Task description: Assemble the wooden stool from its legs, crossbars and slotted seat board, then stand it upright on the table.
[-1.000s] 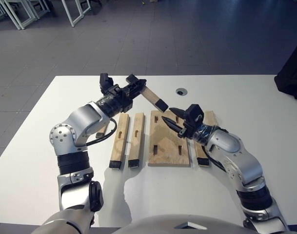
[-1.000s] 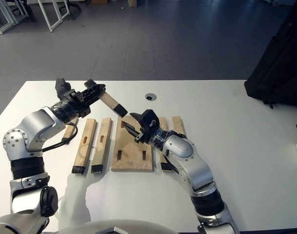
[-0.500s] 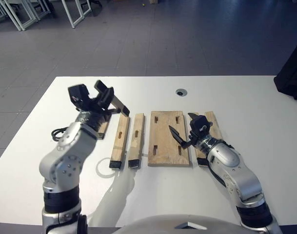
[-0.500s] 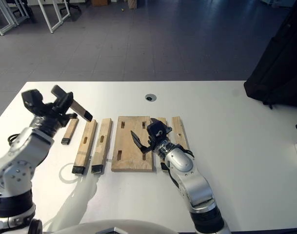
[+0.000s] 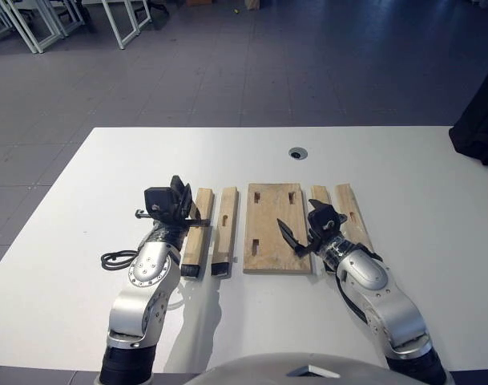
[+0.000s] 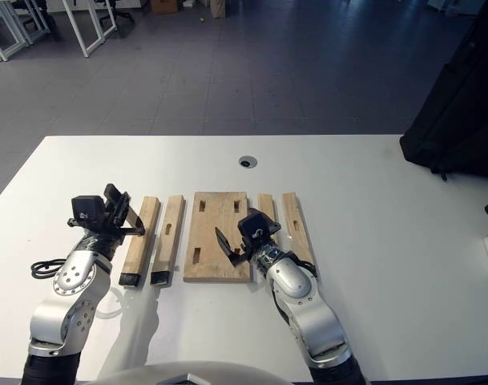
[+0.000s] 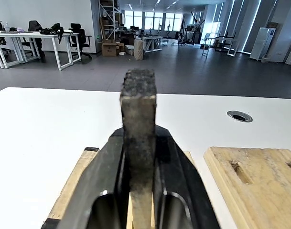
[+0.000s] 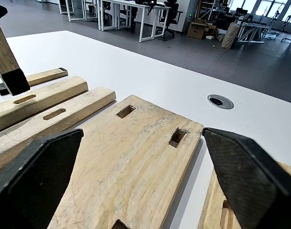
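Logging the current state from the remote station. I am seeing the slotted seat board (image 5: 264,208) lying flat at the middle of the white desk (image 5: 404,168), its four slots facing up. At 9 o'clock of the board two slotted legs are lying side by side, the nearer one (image 5: 224,228) just beside the board and the outer one (image 5: 194,249) just past it. At 3 o'clock two more legs are lying parallel: the inner one (image 5: 320,195) is mostly hidden under my right arm, and the outer one (image 5: 349,212) is showing along most of its length. A round cable port (image 5: 297,152) is sitting at 12 o'clock of the board.

My left tool (image 5: 170,210) is hanging low over the far end of the outer left leg, pinching a short crossbar (image 7: 138,109) tight between its fingers. The crossbar's dark-capped ends are pointing up and down. I cannot tell whether the lower end is touching the wood below. Another short piece (image 8: 33,77) is lying flat on the desk at 9 o'clock of the outer left leg.

My right tool (image 5: 304,228) is hovering over the 3 o'clock edge of the seat board with its fingers spread wide and gripping nothing.
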